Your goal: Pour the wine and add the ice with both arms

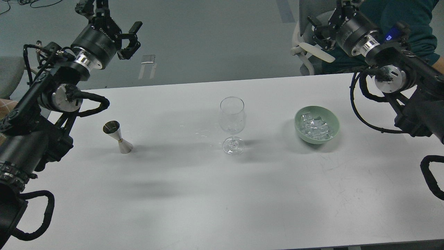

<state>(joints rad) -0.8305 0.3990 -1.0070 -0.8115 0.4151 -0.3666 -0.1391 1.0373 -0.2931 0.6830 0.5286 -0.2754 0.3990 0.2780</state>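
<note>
A clear stemmed wine glass [232, 119] stands upright at the table's centre, and its bowl looks empty. To its left stands a small metal jigger [118, 137]. Its cup is dark inside, so the wine is hidden from me. The ice [315, 127], a heap of small clear cubes, fills a green bowl [299, 119] to the right of the glass. My left gripper [131, 39] hangs open, high above the table's back left and far from the jigger. Beyond the table's back right edge my right gripper [315, 30] is raised, open and holding nothing.
A few clear droplets [201, 133] lie on the white table [208, 201] just left of the glass's foot. Behind the back right edge a person in teal [409, 17] sits on a white chair [305, 48]. A flat metal piece [148, 59] lies on the floor beyond.
</note>
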